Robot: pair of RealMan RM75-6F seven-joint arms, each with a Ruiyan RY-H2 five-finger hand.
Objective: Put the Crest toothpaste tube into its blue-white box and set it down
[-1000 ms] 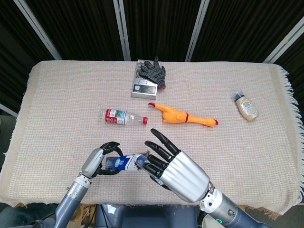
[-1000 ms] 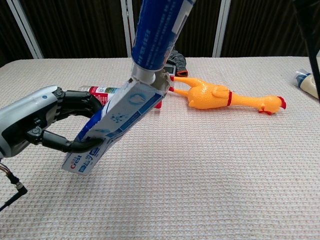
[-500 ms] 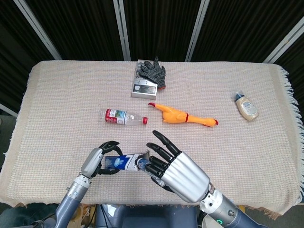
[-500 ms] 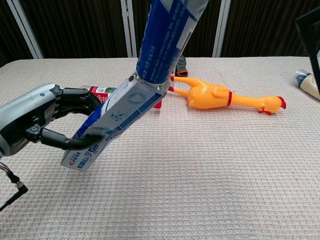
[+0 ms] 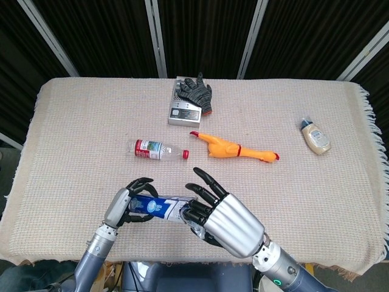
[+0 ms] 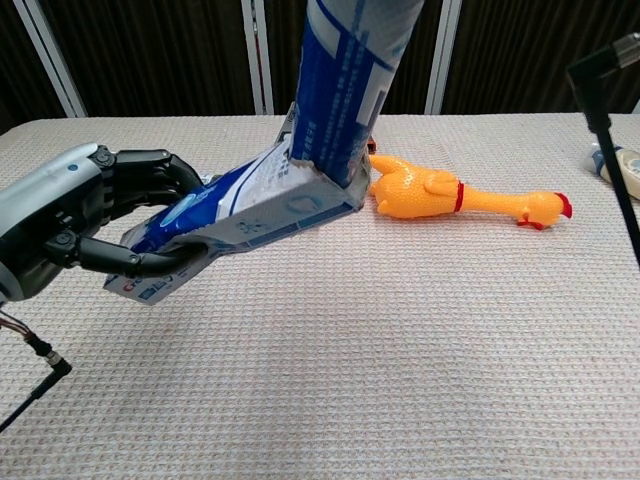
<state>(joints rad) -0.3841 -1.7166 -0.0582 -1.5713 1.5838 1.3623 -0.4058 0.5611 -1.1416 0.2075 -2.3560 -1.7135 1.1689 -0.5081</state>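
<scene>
Chest view showed the insertion step: the left robot hand point(image 6: 70, 225) gripped the box point(image 6: 240, 215) above the tabletop point(image 6: 420, 330), while the right robot hand point(image 5: 222, 219) held the tube point(image 6: 345, 85), its lower end inside the box's open mouth. Next, the tube probably needed pushing deeper along the box's axis.

The left hand point(image 5: 129, 204) has a smooth silver-grey shell over its back and black, segmented fingers point(image 6: 150, 172). In the chest view a small blue dot marks the shell near the knuckles, and a thin black cable point(image 6: 35, 365) ending in a small plug hangs under its wrist. Its forearm point(image 5: 91, 258) is blue-grey, joined to the hand by a pale metal collar. The right hand point(image 5: 222, 219) is built the same: a broad glossy silver back and black fingers. Its wrist point(image 5: 272, 271) is a silver ring with a small green light, above a blue-grey forearm.
</scene>
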